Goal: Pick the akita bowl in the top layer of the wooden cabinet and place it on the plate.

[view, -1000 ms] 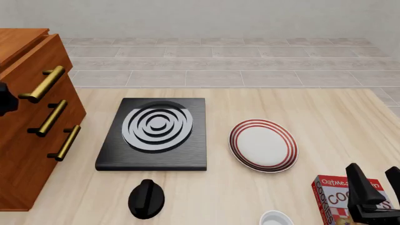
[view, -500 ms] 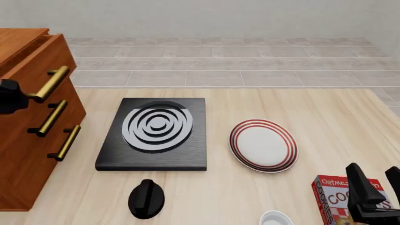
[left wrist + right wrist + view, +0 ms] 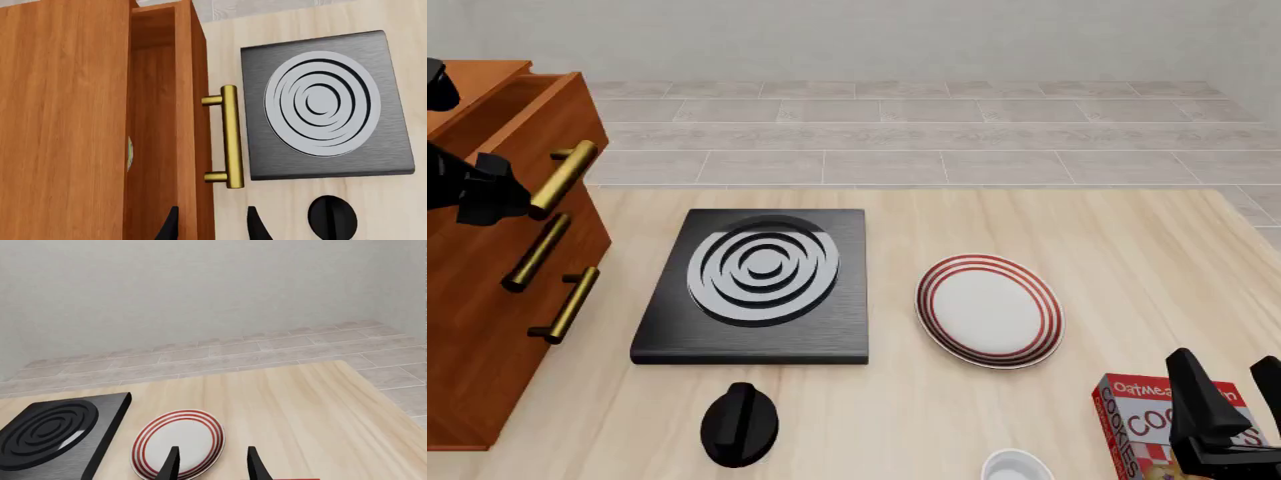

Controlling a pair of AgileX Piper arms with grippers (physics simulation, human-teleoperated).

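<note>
The wooden cabinet (image 3: 481, 330) (image 3: 67, 125) stands at the table's left. Its top layer (image 3: 531, 135) is pulled partly out, brass handle (image 3: 563, 178) (image 3: 230, 142) forward. In the left wrist view a dark gap shows behind the drawer front. A thin pale sliver of the akita bowl (image 3: 130, 152) peeks from under the cabinet top; the rest is hidden. My left gripper (image 3: 487, 190) (image 3: 212, 210) hangs open above the drawer front, short of the handle. The plate (image 3: 989, 310) (image 3: 187, 435) lies centre-right. My right gripper (image 3: 1228, 378) (image 3: 213, 450) is open and holds nothing at the near right.
A black square slab with white spiral rings (image 3: 754, 285) (image 3: 323, 105) (image 3: 53, 432) lies between cabinet and plate. A black knob-like object (image 3: 739, 423) (image 3: 332, 216) sits near the front edge. A cookie box (image 3: 1154, 420) and a small white cup (image 3: 1017, 467) are beside the right gripper.
The top drawer has slid farther out, its handle moving right. My left gripper has moved up and to the right with it. The right arm has not moved.
</note>
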